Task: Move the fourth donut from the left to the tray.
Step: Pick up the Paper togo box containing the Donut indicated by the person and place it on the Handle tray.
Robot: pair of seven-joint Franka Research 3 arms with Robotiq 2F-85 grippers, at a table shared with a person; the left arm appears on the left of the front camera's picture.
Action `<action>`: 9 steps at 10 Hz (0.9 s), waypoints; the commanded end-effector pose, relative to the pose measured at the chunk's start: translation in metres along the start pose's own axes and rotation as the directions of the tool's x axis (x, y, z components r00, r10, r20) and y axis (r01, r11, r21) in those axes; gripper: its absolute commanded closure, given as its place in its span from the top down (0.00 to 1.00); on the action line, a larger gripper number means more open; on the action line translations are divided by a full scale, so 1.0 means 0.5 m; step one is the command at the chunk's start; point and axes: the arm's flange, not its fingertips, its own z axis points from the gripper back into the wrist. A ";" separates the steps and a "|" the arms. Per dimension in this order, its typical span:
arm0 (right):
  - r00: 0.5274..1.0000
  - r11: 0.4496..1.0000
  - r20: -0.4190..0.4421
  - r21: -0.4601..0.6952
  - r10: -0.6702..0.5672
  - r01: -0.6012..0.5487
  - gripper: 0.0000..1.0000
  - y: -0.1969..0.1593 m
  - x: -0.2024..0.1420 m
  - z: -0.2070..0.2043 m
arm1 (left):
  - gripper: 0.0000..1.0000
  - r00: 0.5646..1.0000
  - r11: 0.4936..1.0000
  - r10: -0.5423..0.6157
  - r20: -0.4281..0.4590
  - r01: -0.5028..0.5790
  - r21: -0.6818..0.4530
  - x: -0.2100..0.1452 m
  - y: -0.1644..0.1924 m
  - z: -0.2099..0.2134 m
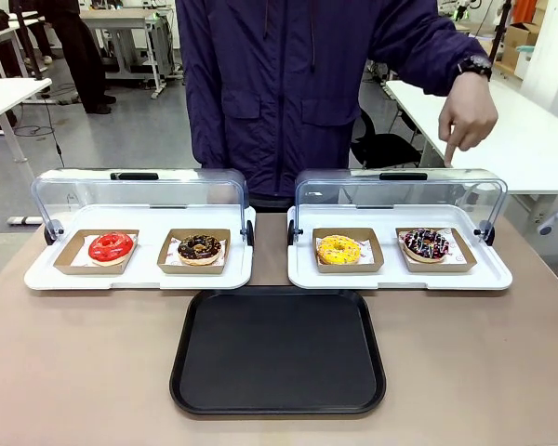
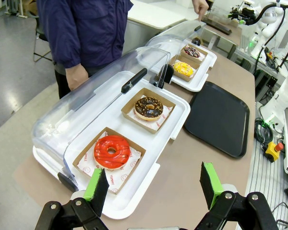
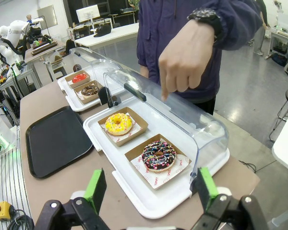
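Currently the sprinkled chocolate donut (image 1: 426,243) sits in its cardboard holder (image 1: 460,263) on the right-hand white display tray (image 1: 400,279), a person's hand (image 1: 467,116) pointing down above its open clear lid (image 1: 400,190). The black tray (image 1: 279,351) lies on the worktop (image 1: 74,372) just in front; left tool (image 2: 153,184) and right tool (image 3: 149,189) are both spread, gripping nothing.

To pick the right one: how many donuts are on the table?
4. Red donut and crumb donut in the left case; yellow donut and sprinkle donut in the right case. None seems hidden.
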 end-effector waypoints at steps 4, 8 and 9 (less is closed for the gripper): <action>1.000 1.000 0.006 0.005 0.007 -0.007 1.00 0.001 0.004 -0.001 | 1.00 1.000 1.000 -0.005 -0.010 0.005 -0.011 0.003 -0.002 0.005; 1.000 1.000 0.006 0.005 0.007 -0.007 1.00 0.001 0.004 -0.001 | 1.00 1.000 1.000 -0.005 -0.010 0.005 -0.011 0.003 -0.002 0.005; 1.000 1.000 0.006 0.005 0.007 -0.007 1.00 0.001 0.004 -0.001 | 1.00 1.000 1.000 -0.005 -0.010 0.005 -0.011 0.003 -0.002 0.005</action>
